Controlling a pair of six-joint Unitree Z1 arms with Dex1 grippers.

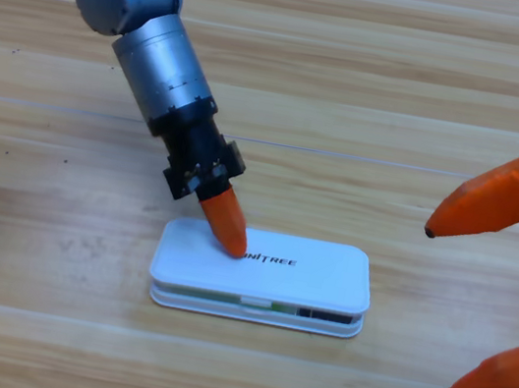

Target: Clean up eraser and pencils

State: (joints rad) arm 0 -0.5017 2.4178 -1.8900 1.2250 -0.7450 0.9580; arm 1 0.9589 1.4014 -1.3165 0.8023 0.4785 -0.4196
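Observation:
The white UNITREE case (310, 280) lies in the middle of the table with its lid lowered almost flat. My left gripper (232, 241) reaches in from the upper left and its shut orange tip rests on the left part of the lid. Through the thin front slit I see only a sliver of the green pencil (222, 297) and a dark bit of the eraser (324, 316). The black and red pencil is hidden under the lid. My right gripper (439, 313) waits at the right edge, open, with nothing between its jaws.
Bare wooden table (40, 317) surrounds the case. The right gripper's large orange jaws fill the right edge, high above the table.

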